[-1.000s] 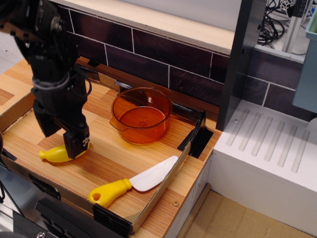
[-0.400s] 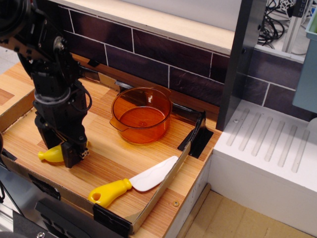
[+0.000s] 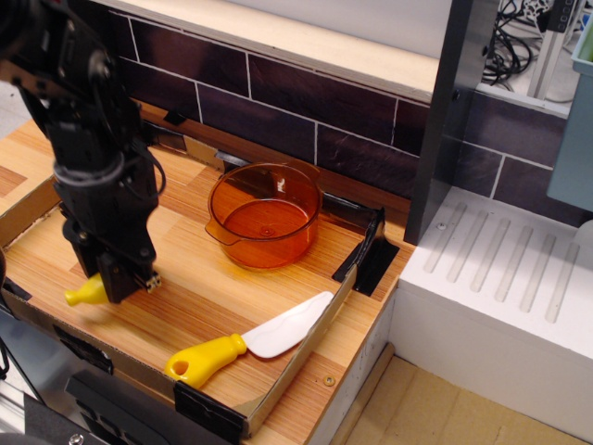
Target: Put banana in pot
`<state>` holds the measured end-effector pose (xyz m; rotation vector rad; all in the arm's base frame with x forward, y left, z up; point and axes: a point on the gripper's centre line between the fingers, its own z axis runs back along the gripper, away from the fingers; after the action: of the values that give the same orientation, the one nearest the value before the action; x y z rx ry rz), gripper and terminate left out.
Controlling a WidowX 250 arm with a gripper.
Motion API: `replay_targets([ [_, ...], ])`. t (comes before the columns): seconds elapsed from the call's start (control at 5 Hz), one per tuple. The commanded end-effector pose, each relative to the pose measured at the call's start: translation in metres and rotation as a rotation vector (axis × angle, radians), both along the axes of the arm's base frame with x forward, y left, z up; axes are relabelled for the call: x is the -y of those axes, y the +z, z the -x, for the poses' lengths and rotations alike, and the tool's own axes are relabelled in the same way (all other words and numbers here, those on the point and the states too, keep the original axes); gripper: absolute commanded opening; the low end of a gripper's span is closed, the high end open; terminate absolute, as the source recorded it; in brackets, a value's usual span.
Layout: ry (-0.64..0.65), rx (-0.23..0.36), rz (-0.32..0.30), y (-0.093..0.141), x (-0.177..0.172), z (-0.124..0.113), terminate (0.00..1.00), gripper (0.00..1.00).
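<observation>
The yellow banana is at the front left of the wooden tray; only its left tapered end shows, and the rest is hidden behind my black gripper. The gripper points down and is shut on the banana, at or just above the tray floor. The orange-amber pot stands upright and empty at the back middle of the tray, up and to the right of the gripper and well apart from it.
A white toy knife with a yellow handle lies near the tray's front right edge. A low cardboard rim bounds the tray. Dark tiles form the back wall. A grey post and a white ribbed drainboard stand to the right.
The gripper came down over the banana, closed on it, and has shifted a little left and up. The banana's visible end has moved left with it. The pot and knife have not moved.
</observation>
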<state>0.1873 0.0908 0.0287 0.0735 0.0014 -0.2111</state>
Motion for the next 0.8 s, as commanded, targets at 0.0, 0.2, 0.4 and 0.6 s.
replay_targets([
  [0.0, 0.081, 0.131, 0.035, 0.068, 0.010, -0.037, 0.00, 0.00],
  [0.2, 0.142, 0.124, 0.064, 0.077, 0.021, -0.063, 0.00, 0.00],
  [0.4, 0.162, 0.154, 0.034, 0.073, 0.036, -0.087, 0.00, 0.00],
  [0.6, 0.161, 0.141, 0.012, 0.063, 0.049, -0.099, 0.00, 0.00],
])
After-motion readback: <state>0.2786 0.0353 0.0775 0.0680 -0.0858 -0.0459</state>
